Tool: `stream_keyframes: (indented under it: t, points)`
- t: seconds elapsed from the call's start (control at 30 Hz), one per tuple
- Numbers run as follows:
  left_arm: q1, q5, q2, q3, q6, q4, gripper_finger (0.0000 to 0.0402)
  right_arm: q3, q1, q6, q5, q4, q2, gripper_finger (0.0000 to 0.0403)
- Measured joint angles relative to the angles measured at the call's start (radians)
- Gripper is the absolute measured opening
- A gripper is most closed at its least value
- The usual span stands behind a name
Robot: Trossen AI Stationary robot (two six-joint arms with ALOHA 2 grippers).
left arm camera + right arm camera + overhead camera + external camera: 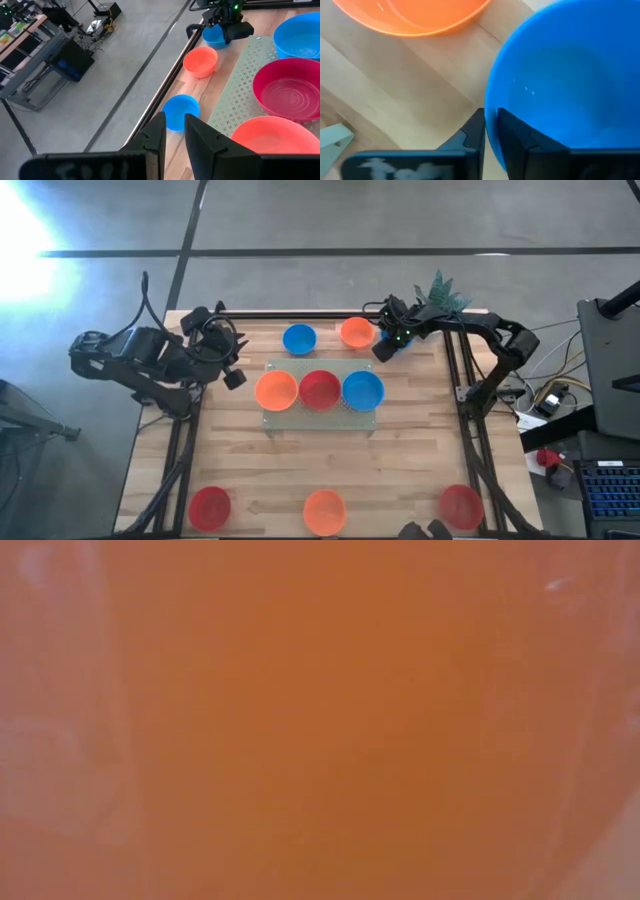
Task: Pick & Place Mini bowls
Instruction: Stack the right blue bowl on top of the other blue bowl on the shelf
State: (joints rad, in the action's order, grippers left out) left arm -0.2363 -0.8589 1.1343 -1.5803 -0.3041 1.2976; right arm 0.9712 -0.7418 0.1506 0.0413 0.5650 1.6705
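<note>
Near edge of the wooden slatted surface (400, 460): three small round plastic mini bowls in a row, well apart, red (210, 506), orange (324, 511), red (461, 506). The low view is filled with blurred orange, nothing else readable there. Mid surface: pale green perforated rectangular mat (282, 419) carrying three bowls side by side and touching, orange (276, 391), red (320, 390), blue (363, 390). Farther back, off the mat: a blue bowl (299, 338) and an orange bowl (357, 332), apart from each other. Just beside that orange bowl, at the far right corner, the right pincer (490, 131) is pinching the rim of another small blue plastic bowl (570, 75), one finger inside the wall, one outside; bowl sits on the wood. Green plant (441, 292) right behind that arm. Left pincer (174, 135) hangs near the far left edge of the surface, fingers spread a narrow gap, holding nothing.
</note>
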Motion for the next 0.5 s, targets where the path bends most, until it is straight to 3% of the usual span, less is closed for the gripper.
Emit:
stream_keyframes:
  t: [0.2, 0.5]
  points:
    - [0.0, 0.0, 0.0, 0.0, 0.013, 0.0, 0.0064, 0.026, 0.013, -0.079, -0.011, 0.039, -0.004, 0.001]
    - [0.0, 0.0, 0.0, 0.0, 0.013, 0.0, 0.0064, 0.214, 0.106, -0.102, -0.068, 0.252, -0.087, 0.0008]
